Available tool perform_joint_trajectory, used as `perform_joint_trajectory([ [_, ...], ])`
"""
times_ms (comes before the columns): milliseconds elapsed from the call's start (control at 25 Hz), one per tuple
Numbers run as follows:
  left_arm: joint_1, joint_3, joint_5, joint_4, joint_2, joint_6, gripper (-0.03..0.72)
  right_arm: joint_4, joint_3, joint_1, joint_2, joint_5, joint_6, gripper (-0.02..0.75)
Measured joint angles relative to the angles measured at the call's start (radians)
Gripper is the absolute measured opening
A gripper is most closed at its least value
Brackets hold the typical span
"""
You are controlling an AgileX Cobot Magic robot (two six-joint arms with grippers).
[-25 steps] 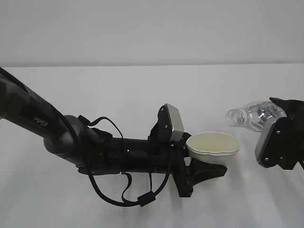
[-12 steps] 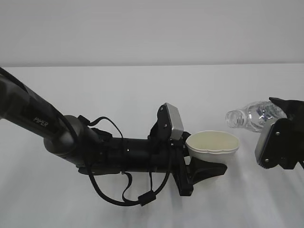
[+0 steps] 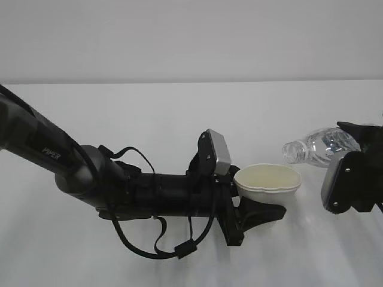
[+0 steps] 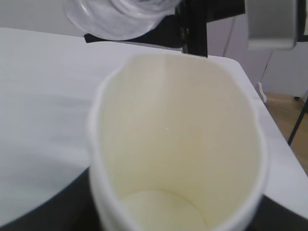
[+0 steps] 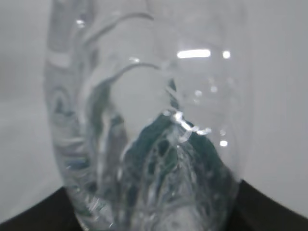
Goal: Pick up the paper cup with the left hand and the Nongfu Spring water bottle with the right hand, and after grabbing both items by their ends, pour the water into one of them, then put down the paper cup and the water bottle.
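The left hand (image 3: 254,206) still clamps the paper cup (image 3: 267,185), squeezed oval, left of the Nongfu Spring water bottle (image 3: 317,145). The right hand (image 3: 353,173) keeps its jaws closed on the bottle, which has tipped slightly lower than a second ago, mouth toward the cup; any water seems too blurred to judge.

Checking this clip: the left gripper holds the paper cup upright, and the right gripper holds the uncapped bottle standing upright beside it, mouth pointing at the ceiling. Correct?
Not quite. The Nongfu Spring water bottle is not upright: the exterior view shows it tipped onto its side in the right hand, its open mouth pointing left toward the paper cup. The rest holds: the left hand holds the cup upright, and the bottle has no cap.
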Motion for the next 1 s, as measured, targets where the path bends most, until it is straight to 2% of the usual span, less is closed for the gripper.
perform_joint_trajectory([
  [1000, 0.0, 0.0, 0.0, 0.015, 0.0, -0.014, 0.393, -0.018, -0.012, 0.0, 0.0, 0.0, -0.066, 0.399],
])
